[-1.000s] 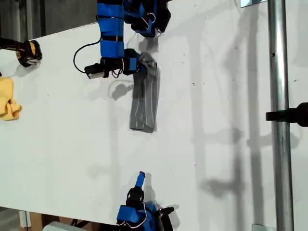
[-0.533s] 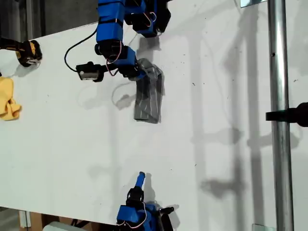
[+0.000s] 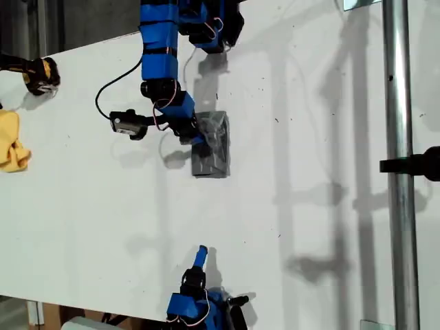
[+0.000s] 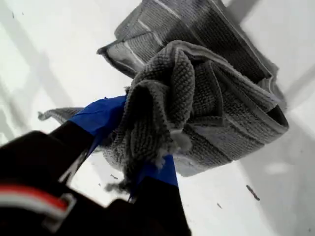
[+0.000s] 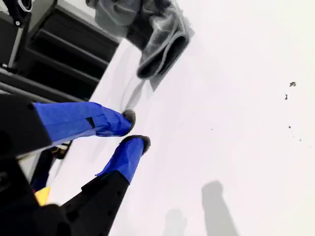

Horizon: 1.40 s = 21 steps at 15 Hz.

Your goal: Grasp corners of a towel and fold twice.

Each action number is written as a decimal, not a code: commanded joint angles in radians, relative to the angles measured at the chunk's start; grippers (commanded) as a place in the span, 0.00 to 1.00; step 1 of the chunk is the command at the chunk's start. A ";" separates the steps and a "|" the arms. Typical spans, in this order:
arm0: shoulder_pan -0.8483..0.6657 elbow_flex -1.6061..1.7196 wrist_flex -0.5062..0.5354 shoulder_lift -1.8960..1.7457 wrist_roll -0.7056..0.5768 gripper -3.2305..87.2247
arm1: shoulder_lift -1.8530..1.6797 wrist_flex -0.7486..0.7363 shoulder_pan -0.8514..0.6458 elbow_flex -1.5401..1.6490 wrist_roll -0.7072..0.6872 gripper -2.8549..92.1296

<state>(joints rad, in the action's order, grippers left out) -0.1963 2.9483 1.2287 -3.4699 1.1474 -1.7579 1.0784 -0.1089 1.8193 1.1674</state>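
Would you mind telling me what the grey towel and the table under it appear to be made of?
The towel looks like soft woven terry-type fabric: looped, nubbly texture, frayed fibres at the edge, thin pale stripes, limp folds. The table seems a smooth, matte white board, possibly laminate or painted; it shows soft shadows and small dark specks.

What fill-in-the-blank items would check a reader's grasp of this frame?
1. My first gripper is shut on the ____ towel.
2. My second gripper holds ____ between its blue-taped fingers.
3. The yellow cloth lies at the exterior view's ____ edge.
4. The towel rests on a ____ table.

Missing words: grey; nothing; left; white
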 commanded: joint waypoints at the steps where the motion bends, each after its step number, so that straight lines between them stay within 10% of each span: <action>1: 0.006 -0.021 -0.005 -0.006 0.003 0.10 | 0.035 -0.152 -0.017 -0.054 -0.023 0.03; 9: -0.028 0.029 0.005 -0.006 0.063 0.10 | 0.540 -0.437 -0.017 -0.247 -0.012 0.03; 13: -0.029 0.051 0.005 -0.006 0.103 0.10 | 0.540 -0.221 -0.025 -0.403 -0.031 0.41; 21: -0.029 0.089 -0.014 -0.006 0.144 0.10 | -0.058 0.063 -0.080 -0.368 -0.114 0.22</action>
<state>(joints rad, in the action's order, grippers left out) -0.2148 3.0465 1.2272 -3.4699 1.2778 -1.6613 1.1229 -0.1703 1.4650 1.0707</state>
